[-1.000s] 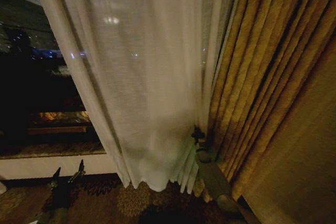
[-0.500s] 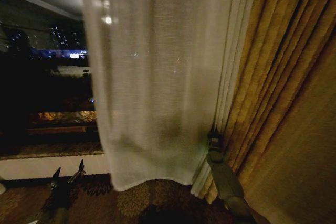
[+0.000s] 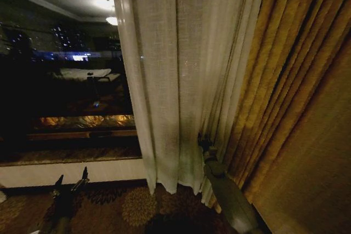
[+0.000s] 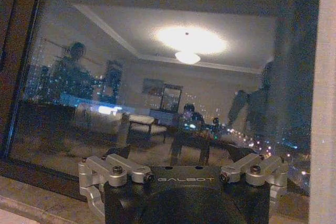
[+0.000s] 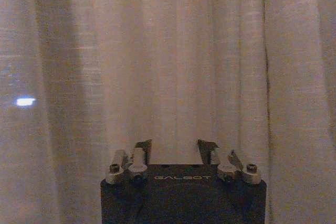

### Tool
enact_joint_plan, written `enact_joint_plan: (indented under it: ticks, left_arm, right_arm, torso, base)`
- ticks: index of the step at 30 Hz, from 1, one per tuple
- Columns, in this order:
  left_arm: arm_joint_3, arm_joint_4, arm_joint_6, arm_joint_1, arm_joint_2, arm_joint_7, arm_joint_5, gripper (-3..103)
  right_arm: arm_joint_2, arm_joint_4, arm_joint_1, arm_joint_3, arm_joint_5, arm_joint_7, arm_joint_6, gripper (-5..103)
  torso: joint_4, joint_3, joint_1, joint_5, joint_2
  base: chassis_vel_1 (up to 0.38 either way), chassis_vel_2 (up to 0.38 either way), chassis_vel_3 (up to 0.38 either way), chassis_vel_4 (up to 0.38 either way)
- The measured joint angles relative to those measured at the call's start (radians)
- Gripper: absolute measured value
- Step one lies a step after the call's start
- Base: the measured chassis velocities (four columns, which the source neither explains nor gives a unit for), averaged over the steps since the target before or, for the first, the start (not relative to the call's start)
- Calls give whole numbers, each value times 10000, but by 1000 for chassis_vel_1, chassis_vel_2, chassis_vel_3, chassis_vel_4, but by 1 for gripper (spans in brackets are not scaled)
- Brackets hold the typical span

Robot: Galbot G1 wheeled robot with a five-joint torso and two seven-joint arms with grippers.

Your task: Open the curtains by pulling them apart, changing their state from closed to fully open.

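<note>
Beside the golden-yellow drapes (image 3: 290, 97), the sheer curtain (image 3: 181, 69) is cream-white with a fine weave; below it, brown floral carpet (image 3: 137, 206).

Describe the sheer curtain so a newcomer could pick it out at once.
Start at the dark window reflecting the lit room. Directly right of the glass hangs the sheer curtain, gathered in vertical folds, hem just above the patterned carpet. Unlike the thick golden drapes to its right, it is pale cream, thin and translucent.

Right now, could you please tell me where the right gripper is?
In the head view, the right gripper sits low on the right, against the sheer curtain, beside the golden drapes.
</note>
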Motion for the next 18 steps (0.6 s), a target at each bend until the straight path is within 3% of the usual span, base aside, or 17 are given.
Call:
enact_joint_plan:
  ticks: [1, 2, 4, 7, 9, 12, 18]
  left_arm:
    - [2, 0, 0, 1, 0, 0, -1, 100]
    - [1, 1, 1, 1, 0, 0, 0, 100]
    - [0, 0, 0, 0, 0, 0, 0, 100]
    - [1, 0, 0, 0, 0, 0, 0, 100]
    - [1, 0, 0, 1, 0, 0, 0, 100]
    - [1, 0, 0, 1, 0, 0, 0, 100]
    - [2, 0, 0, 0, 0, 0, 0, 100]
  right_arm:
    - [-98, 202, -174, 2, 3, -63, -31, 49]
    - [-238, 499, -426, 20, 20, -127, -40, 60]
    - [-326, 727, -602, 53, 42, -173, -39, 65]
    - [-476, 1398, -1093, 260, 52, -300, -4, 82]
    - [-489, 1472, -1148, 290, 56, -346, 13, 82]
    - [-519, 1672, -1449, 443, 57, -687, 334, 96]
    - [-406, 1643, -1531, 554, -273, -941, 501, 100]
  torso:
    - [-2, 0, 0, 2, 0]
    - [-2, 0, 0, 2, 0]
    - [-2, 0, 0, 0, 0]
    - [-1, -1, -1, 1, 1]
    - [-2, 0, 0, 1, 1]
    - [-1, 0, 0, 2, 1]
    - [-1, 0, 0, 2, 0]
  base:
    - [0, 0, 0, 0]
    - [0, 0, 0, 0]
    - [0, 0, 0, 0]
    - [0, 0, 0, 0]
    - [0, 0, 0, 0]
    - [0, 0, 0, 0]
    - [0, 0, 0, 0]
